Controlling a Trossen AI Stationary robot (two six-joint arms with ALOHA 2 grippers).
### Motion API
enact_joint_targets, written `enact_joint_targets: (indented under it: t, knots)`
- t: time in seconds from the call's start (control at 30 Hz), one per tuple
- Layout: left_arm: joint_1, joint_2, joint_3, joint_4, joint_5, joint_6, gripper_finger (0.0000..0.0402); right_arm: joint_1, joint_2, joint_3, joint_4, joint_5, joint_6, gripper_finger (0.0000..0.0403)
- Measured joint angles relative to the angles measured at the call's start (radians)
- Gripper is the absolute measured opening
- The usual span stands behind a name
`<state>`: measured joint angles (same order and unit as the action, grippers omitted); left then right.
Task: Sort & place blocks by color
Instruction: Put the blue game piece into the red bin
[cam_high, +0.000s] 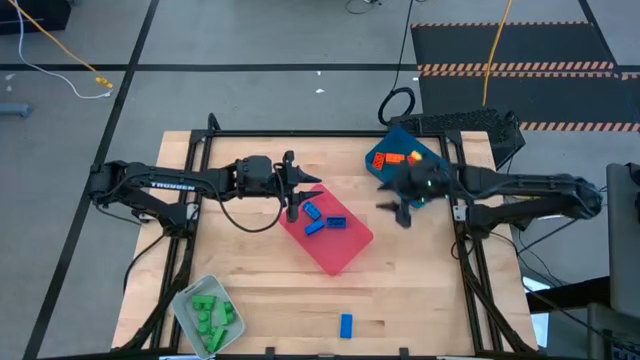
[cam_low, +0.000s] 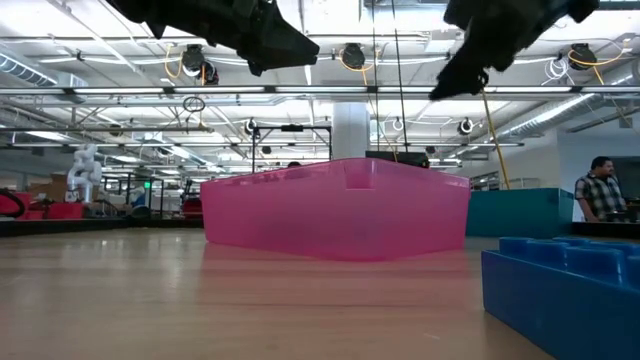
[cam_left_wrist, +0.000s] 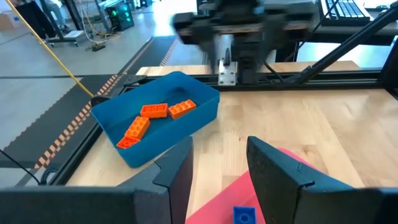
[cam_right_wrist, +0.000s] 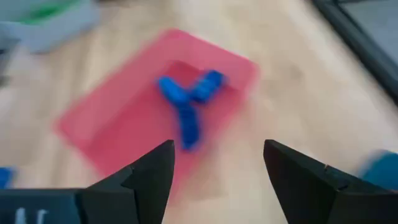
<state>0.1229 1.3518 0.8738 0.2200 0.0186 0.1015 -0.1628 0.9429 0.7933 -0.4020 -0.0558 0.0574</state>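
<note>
High view: your right end effector (cam_high: 402, 210) hangs empty with fingers spread, right of centre, beside the dark blue tray (cam_high: 428, 152) with four orange blocks (cam_high: 394, 158). The left end effector (cam_high: 297, 190), partly spread and empty, sits over the pink tray (cam_high: 345, 250) with three blue blocks (cam_high: 322, 217). One stray blue block (cam_high: 346, 324) lies at lower centre; about six green blocks (cam_high: 212, 314) fill the grey tray (cam_high: 186, 296) at lower left.

Low view: on the surface (cam_low: 250, 300), the stray fills the lower right.

Right wrist view: blur suggests swinging; you are well clear of the pink tray's rim.
</note>
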Motion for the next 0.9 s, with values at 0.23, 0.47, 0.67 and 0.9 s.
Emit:
enact_joint_targets:
  t: [0.23,0.47,0.67,0.9]
  knots:
    - [0.0,0.0,0.0,0.017,0.0,-0.011,0.0152,0.294,0.083,0.0,0.179,0.03,0.029,0.024]
    - [0.0,0.0,0.0,0.013,0.0,-0.01,0.0152,0.457,0.257,0.0,0.332,0.054,-0.034,0.024]
    - [0.0,0.0,0.0,0.014,0.0,-0.01,0.0152,0.524,0.4,0.0,0.545,-0.024,-0.096,0.024]
    - [0.0,0.0,0.0,0.016,0.0,-0.01,0.0152,0.531,0.542,0.0,0.67,-0.122,-0.137,0.024]
